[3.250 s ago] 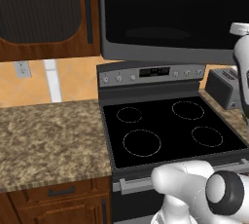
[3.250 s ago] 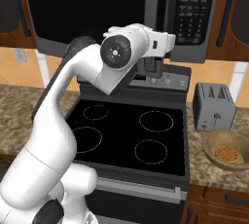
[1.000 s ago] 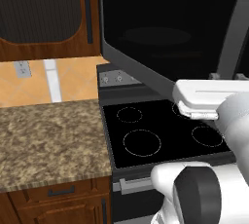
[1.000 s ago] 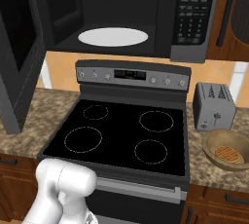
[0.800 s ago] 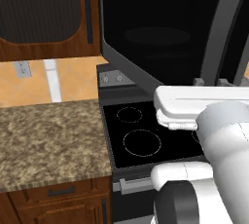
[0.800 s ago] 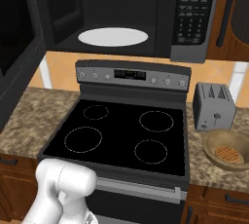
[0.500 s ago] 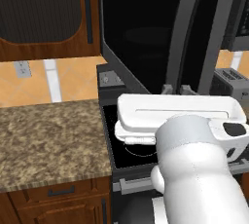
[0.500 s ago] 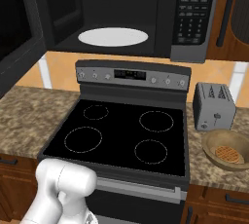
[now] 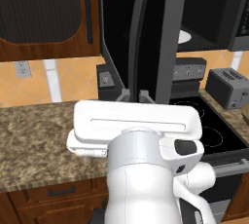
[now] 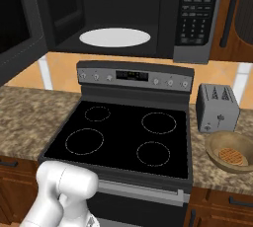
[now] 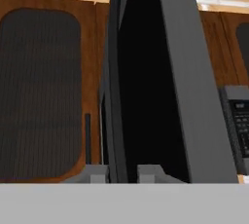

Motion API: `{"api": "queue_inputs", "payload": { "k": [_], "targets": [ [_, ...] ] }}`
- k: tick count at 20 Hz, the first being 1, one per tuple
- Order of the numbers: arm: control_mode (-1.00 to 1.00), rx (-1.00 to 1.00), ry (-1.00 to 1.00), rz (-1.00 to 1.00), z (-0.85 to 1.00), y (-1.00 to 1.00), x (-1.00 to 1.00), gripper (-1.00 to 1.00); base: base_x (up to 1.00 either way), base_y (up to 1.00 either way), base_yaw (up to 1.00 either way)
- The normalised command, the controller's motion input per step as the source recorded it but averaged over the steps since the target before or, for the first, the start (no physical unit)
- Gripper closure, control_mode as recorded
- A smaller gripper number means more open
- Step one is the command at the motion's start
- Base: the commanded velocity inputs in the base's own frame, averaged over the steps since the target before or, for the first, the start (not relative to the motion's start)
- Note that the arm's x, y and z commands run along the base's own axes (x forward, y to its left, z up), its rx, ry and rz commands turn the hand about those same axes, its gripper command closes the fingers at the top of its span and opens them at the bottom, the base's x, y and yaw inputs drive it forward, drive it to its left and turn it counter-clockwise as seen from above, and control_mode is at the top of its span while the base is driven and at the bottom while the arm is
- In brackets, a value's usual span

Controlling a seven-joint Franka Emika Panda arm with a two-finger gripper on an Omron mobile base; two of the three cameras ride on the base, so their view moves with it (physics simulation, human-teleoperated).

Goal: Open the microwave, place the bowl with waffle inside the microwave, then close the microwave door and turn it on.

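**Door swung wide, jaws at its bottom edge, bowl not yet touched**

Microwave door (image 9: 155, 38), the big glossy black glass panel in a dark grey frame, stands swung far out and edge-on to the left base camera. Wide black box-shaped microwave (image 10: 123, 14) is open, its white round turntable plate (image 10: 114, 37) exposed. Gripper (image 9: 134, 95) sits at the door's lower edge. In the hand view the two grey finger tips (image 11: 97, 173) straddle the door's handle bar, jaws narrow with the bar between them. Contact can't be made out, so I can't tell whether they're clamped on it or just closed near it.

Tan wooden bowl with the waffle (image 10: 231, 152) sits on the speckled granite tabletop (image 10: 22, 117), right of the black glass stove (image 10: 123, 137), just in front of the small grey toaster (image 10: 216, 107).

Risks, as I judge them:
- Pulling away with the handle pinched drags the door back.
- Arm swinging right to the bowl could clip the open door or toaster.
- Bowl is near the tabletop edge, so an off-centre rim grasp may tip it.
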Motion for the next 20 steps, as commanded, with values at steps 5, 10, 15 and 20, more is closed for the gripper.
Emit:
{"api": "queue_inputs", "payload": {
  "k": [5,10,15,20],
  "targets": [
    [-1.0,0.02,-0.05,0.03,0.06,-0.36,-0.46,-1.0,0.0,0.0,0.0],
    [-1.0,0.01,-0.16,0.06,0.19,-0.01,-0.81,-1.0,0.0,0.0,0.0],
    [-1.0,0.0,-0.1,0.0,-0.05,-0.45,-1.0,-1.0,0.0,0.0,0.0],
    [-1.0,0.0,-0.2,0.0,-0.14,-0.11,-1.0,-1.0,0.0,0.0,0.0]
  ]
}}
